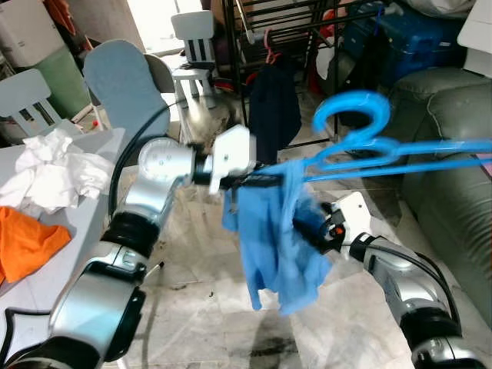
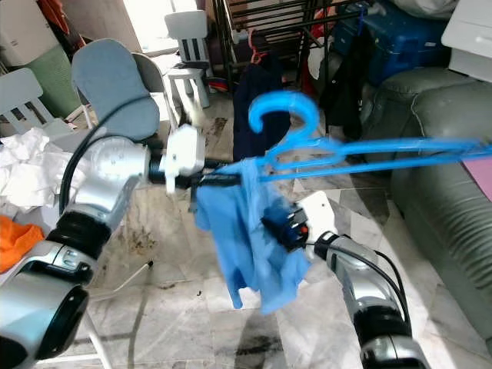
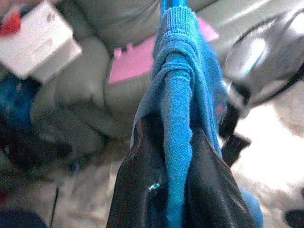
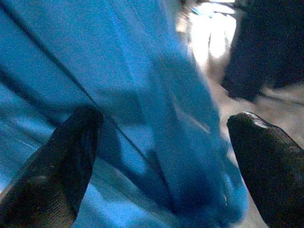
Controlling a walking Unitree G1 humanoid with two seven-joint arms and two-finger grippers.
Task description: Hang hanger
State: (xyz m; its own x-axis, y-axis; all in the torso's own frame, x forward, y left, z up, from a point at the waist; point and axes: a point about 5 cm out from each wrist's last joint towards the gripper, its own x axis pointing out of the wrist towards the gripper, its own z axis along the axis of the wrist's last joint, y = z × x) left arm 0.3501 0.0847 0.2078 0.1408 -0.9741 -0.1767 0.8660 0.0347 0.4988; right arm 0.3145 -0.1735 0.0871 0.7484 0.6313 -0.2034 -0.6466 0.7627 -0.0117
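A blue plastic hanger (image 1: pixel 384 150) is held level in mid-air, its hook (image 1: pixel 355 108) pointing up. A blue garment (image 1: pixel 277 246) is draped over the hanger's left end and hangs down in folds. My left gripper (image 1: pixel 257 181) is shut on that end, its black fingers (image 3: pixel 142 190) pinching the cloth-wrapped hanger arm (image 3: pixel 176 118). My right gripper (image 1: pixel 311 228) is lower, just to the right of the hanging garment. Its fingers (image 4: pixel 71 156) stand wide open, with blue cloth (image 4: pixel 142 95) close in front of them. Beyond stands a dark metal clothes rack (image 1: pixel 307 27) with a dark garment (image 1: pixel 274 104) hanging on it.
A grey-green sofa (image 1: pixel 453 146) runs along the right. A table (image 1: pixel 46 269) on the left holds white cloths (image 1: pixel 50 173) and an orange cloth (image 1: pixel 27 238). A grey chair (image 1: pixel 123 84) and small white chairs (image 1: pixel 192 46) stand behind. The marble floor (image 1: pixel 207 300) lies open below.
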